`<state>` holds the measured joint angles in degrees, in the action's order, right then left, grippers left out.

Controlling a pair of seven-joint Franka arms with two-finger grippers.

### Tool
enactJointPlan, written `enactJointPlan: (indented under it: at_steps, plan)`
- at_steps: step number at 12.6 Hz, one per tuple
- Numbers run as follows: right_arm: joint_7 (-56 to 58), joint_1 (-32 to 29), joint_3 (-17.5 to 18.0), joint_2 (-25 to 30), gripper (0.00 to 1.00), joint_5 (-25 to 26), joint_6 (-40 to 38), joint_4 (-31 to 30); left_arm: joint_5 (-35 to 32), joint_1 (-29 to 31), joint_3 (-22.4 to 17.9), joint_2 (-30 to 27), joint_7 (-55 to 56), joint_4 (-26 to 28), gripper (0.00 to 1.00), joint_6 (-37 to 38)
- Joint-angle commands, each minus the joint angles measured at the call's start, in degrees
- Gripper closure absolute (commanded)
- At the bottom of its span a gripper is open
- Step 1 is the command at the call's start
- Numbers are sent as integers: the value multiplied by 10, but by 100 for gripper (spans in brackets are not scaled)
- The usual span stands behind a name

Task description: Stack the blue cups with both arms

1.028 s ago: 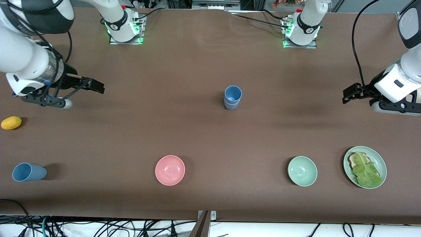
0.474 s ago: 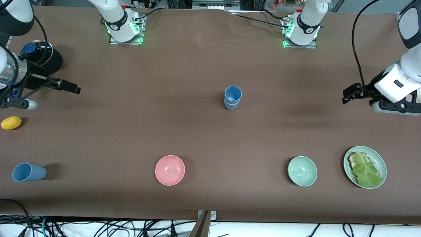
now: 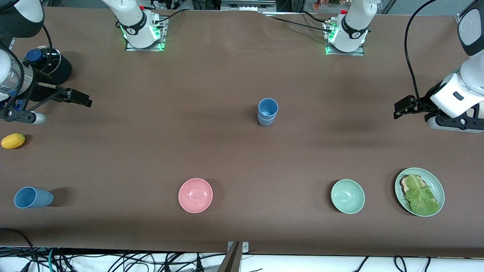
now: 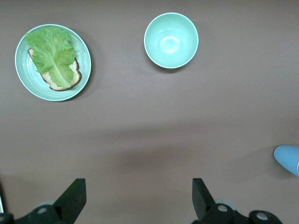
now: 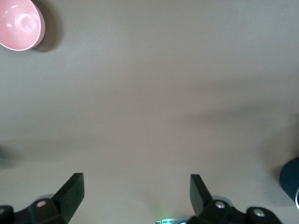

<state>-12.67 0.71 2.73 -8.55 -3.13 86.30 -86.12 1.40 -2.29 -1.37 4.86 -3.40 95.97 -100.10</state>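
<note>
From the front view we see two blue cups nested upright [image 3: 267, 112] at the middle of the brown table [image 3: 227, 158], and a third blue cup [image 3: 32, 197] lying on its side toward the right arm's end, close to the front camera. The pink bowl [image 3: 195, 195], the pale green bowl [image 3: 347, 196] and a green plate [image 3: 435, 181] with bread and lettuce sit in the same row as the lying cup. A yellow fruit [image 3: 13, 141] rests toward the right arm's end, and a black pot [image 3: 47, 65] stands farther from the camera than it. The right gripper [image 3: 77, 98] hangs empty above the table near that pot, fingers apart. The left gripper [image 3: 401, 107] hangs empty above the table at the left arm's end; we cannot tell its finger spread from here.

In the left wrist view we see the left gripper [image 4: 138, 200] with its fingers [image 4: 72, 198] spread wide and nothing between them, the green bowl [image 4: 171, 40] and the plate [image 4: 25, 74] on the table below, and an edge of the stacked cups [image 4: 288, 158].

In the right wrist view the right gripper [image 5: 135, 196] is likewise spread and empty over bare table, with the pink bowl [image 5: 19, 24] at the frame's corner.
</note>
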Motion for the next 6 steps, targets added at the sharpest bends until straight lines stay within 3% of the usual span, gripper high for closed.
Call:
enactJointPlan:
  at_steps: [1,6]
  plan:
    - [45,-3,2,0,0,7,-11,11,-11,-3,0,6,-7,-17,0,15]
    - [40,3,4,3,0,9,-35,11,-11,-3,0,6,-7,-17,0,15]
